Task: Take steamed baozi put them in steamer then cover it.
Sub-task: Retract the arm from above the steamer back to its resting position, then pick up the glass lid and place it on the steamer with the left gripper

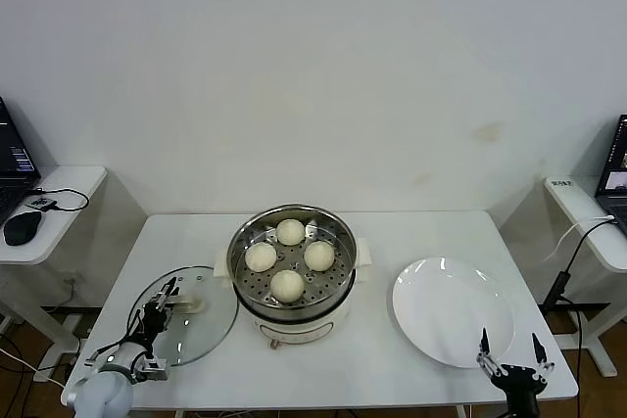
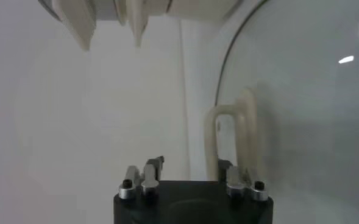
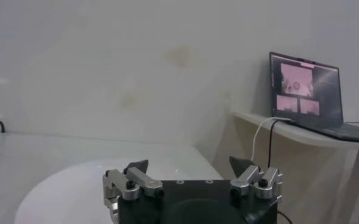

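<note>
The steamer stands mid-table with several cream-white baozi on its perforated tray. The cover, a clear glass lid, lies flat on the table to its left, with its cream-white handle at the centre. My left gripper is low over the lid at that handle. In the left wrist view the handle rises against one finger of the left gripper. The jaws are narrowed but still apart. My right gripper hangs open and empty at the table's front right.
A flat white plate lies right of the steamer, just ahead of the right gripper. Side desks flank the table: one with a mouse on the left, one with a laptop and cables on the right.
</note>
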`<state>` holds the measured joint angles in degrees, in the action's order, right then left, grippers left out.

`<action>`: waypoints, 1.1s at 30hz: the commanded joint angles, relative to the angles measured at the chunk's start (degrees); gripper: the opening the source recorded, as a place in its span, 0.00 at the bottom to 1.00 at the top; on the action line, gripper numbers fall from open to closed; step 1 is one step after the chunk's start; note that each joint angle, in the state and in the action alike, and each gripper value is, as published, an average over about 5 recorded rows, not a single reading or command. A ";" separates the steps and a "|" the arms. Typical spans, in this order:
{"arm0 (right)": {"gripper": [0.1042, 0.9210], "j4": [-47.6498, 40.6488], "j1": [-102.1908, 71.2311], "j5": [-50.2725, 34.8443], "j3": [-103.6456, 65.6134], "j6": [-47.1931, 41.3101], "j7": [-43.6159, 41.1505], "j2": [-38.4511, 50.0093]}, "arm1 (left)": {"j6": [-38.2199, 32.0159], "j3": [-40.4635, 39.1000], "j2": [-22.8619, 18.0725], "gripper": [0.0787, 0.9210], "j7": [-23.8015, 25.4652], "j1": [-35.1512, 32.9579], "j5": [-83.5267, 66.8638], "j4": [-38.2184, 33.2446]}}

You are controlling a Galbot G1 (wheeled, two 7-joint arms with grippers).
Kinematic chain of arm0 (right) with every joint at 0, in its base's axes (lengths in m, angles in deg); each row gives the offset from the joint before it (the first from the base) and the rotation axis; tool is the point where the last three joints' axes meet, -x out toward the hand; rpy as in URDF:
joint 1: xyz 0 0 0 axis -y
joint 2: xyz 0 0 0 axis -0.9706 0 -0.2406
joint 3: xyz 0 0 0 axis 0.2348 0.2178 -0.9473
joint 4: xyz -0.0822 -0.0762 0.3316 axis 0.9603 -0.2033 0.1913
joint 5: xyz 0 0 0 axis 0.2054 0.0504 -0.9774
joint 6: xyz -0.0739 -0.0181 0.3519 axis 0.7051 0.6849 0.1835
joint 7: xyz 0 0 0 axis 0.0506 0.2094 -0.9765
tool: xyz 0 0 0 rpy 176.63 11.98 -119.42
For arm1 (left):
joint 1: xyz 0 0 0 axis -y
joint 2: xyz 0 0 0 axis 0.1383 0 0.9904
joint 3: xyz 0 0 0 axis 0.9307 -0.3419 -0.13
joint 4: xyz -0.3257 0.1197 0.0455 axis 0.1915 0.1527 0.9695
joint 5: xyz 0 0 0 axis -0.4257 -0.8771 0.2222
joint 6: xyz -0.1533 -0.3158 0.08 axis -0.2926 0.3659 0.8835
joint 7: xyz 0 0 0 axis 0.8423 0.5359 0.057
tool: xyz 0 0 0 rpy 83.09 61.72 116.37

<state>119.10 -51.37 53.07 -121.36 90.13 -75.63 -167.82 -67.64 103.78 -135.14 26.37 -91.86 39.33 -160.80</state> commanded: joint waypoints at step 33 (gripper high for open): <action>0.88 2.03 -1.54 3.15 4.25 2.20 -1.03 1.72 | 17.34 16.18 9.17 0.08 6.94 -20.35 -20.10 -37.17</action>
<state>120.70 -52.59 55.90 -117.66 92.06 -76.58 -166.34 -58.41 115.56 -129.64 25.02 -107.12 27.69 -183.40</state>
